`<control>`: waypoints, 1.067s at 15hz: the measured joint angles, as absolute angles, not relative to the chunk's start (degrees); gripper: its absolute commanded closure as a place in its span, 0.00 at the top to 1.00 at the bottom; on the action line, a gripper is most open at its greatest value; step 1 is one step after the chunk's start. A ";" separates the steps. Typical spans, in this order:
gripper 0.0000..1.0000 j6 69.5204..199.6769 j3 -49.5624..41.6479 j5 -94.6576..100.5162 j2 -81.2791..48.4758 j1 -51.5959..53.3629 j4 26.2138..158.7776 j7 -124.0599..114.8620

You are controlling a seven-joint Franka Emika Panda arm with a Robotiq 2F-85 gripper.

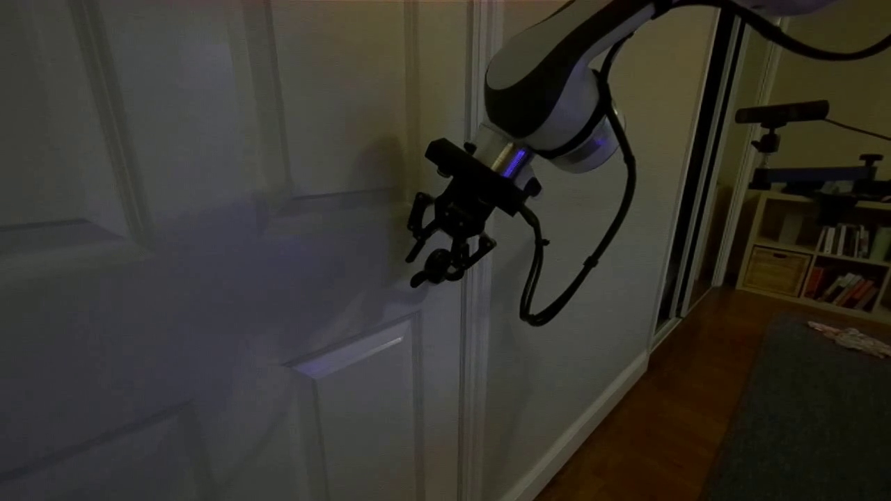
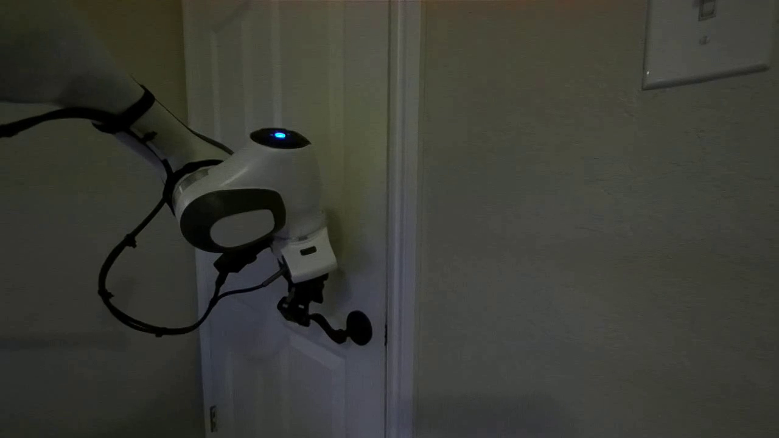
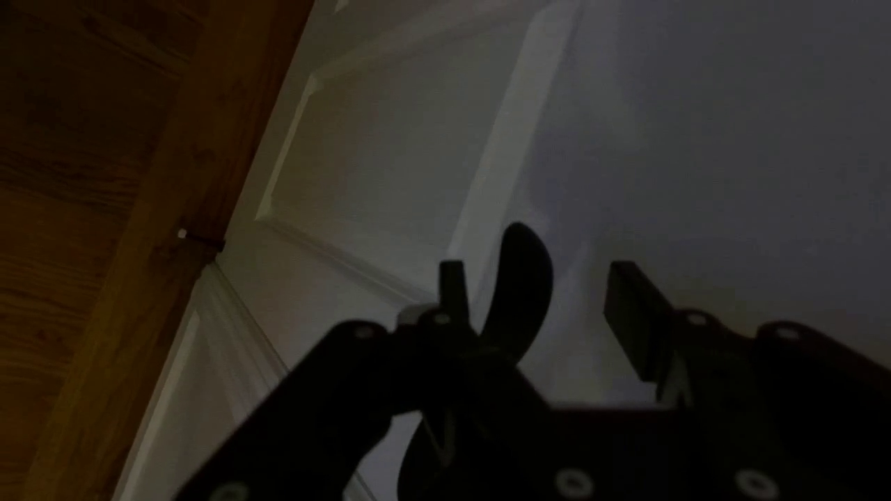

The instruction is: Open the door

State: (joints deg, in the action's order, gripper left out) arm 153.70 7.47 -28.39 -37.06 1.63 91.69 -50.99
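The white panelled door appears shut against its frame in both exterior views, and it also shows in an exterior view. Its black lever handle has a round base and points toward my gripper. In an exterior view my gripper is right at the handle. In the wrist view my gripper is open. The curved lever stands up between the two fingers, closer to the left finger, with a wide gap to the right one. Part of the lever and its base is hidden behind the left finger.
The door frame and a plain wall adjoin the handle side. A light switch plate is on the wall. A cable loop hangs from the arm. A bookshelf, rug and wooden floor also show.
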 measured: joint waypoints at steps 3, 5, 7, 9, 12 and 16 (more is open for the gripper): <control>0.87 151.54 7.60 -28.20 -36.11 2.70 91.59 -50.72; 0.80 150.69 7.60 -28.17 -35.38 3.36 91.58 -50.67; 0.72 149.82 7.46 -28.11 -34.97 3.69 91.57 -50.67; 0.74 149.30 7.00 -27.83 -35.00 3.79 91.55 -50.67; 0.70 148.97 5.96 -27.58 -35.23 3.77 91.52 -50.67; 0.59 148.95 4.87 -27.56 -35.69 3.72 91.31 -50.67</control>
